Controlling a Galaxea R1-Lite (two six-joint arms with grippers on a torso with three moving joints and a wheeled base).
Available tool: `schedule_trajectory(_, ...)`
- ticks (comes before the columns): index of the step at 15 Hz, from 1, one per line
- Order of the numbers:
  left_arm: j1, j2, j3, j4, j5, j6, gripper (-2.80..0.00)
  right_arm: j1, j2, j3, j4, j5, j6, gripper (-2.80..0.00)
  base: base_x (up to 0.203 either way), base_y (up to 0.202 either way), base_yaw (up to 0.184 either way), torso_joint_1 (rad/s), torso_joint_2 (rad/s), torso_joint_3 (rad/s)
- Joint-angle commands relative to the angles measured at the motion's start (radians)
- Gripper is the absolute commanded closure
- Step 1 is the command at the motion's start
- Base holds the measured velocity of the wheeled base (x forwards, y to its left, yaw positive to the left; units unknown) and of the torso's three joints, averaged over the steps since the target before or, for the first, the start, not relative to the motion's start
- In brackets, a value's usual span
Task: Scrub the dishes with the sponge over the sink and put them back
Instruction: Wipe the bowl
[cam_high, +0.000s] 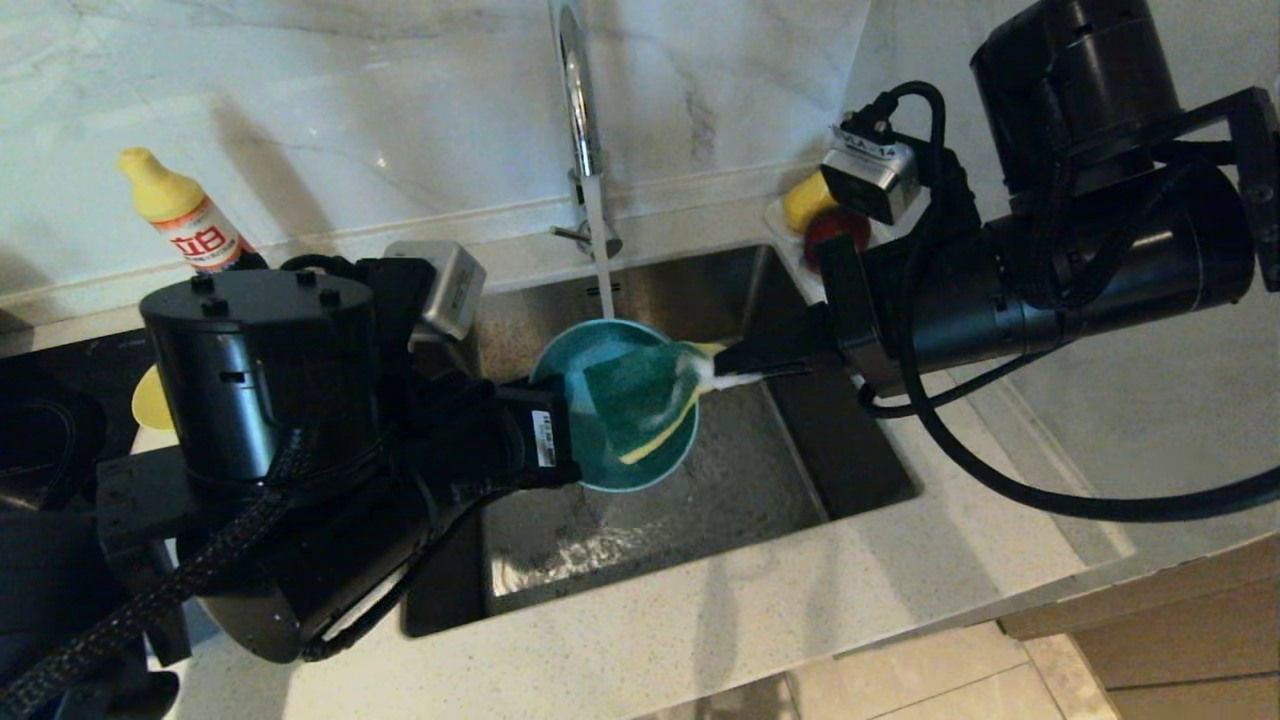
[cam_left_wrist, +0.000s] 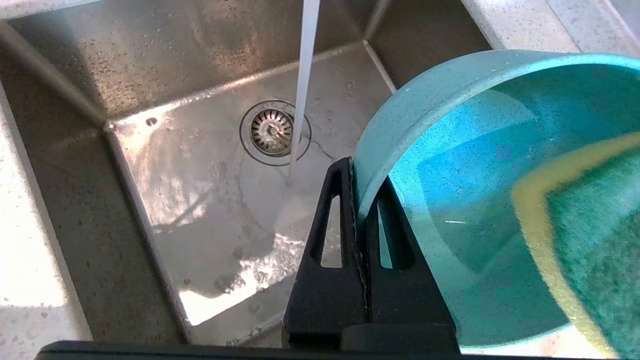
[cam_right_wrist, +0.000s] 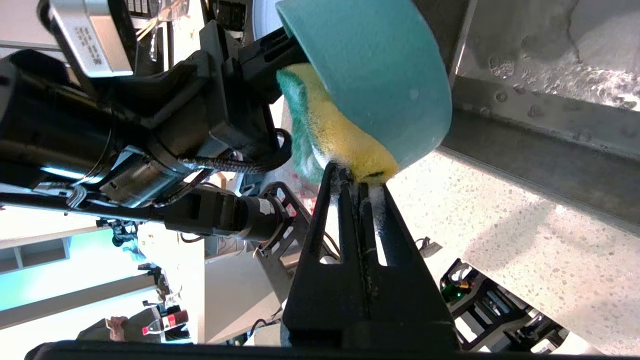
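Over the sink (cam_high: 860, 470), the left gripper (cam_high: 570, 440) clamps the near rim of the tilted teal-blue bowl (cam_high: 600, 470), whose mouth opens toward the right gripper (cam_high: 725, 372), which pinches one end of the sponge (cam_high: 640, 395), pad lying lengthwise into the hollow.

Bowl (cam_high: 610, 450): teal-blue inside and out, faint speckle. Sponge (cam_high: 635, 395): dark green scouring face, yellow foam face and edge, white suds at one end. Sink (cam_high: 700, 500): brushed steel grey, water-spotted. Tap (cam_high: 580, 110): chrome. Counter (cam_high: 800, 610): off-white with fine dark speckles. Wall (cam_high: 350, 100): white marble, grey veins. Bottle (cam_high: 185, 215): yellow top, white label with red print. Both grippers (cam_high: 560, 440) (cam_high: 740, 365): matte black. Fruit (cam_high: 825, 215) behind the sink: one yellow, one red.
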Motion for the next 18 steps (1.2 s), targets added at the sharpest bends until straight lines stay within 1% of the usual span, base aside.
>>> schedule_trajectory(1,0.000,0.007,-0.002,-0.004,0.004,-0.005,0.00,0.011,-0.003,0.006,-0.002,0.006,0.001,0.00,0.000,0.000,0.000,0.000,0.00,0.000)
schedule_trajectory(3,0.001,0.021,-0.012,-0.006,0.005,-0.009,0.00,0.018,0.010,0.001,-0.004,0.008,-0.001,0.00,0.000,0.000,0.000,0.000,0.00,0.000)
schedule_trajectory(7,0.018,0.052,-0.046,-0.008,0.009,-0.018,0.00,0.068,0.044,0.002,-0.005,0.006,0.003,0.00,0.000,0.000,0.000,0.000,0.00,0.000)
schedule_trajectory(10,0.025,0.053,-0.048,-0.035,0.009,-0.017,0.00,0.073,0.068,-0.006,-0.006,0.006,0.003,0.00,0.000,0.000,0.000,0.000,0.00,0.000)
schedule_trajectory(18,0.025,0.052,-0.060,-0.041,0.007,-0.017,0.00,0.115,0.126,-0.044,-0.009,0.001,0.004,0.00,0.000,0.000,0.000,0.000,0.00,0.000)
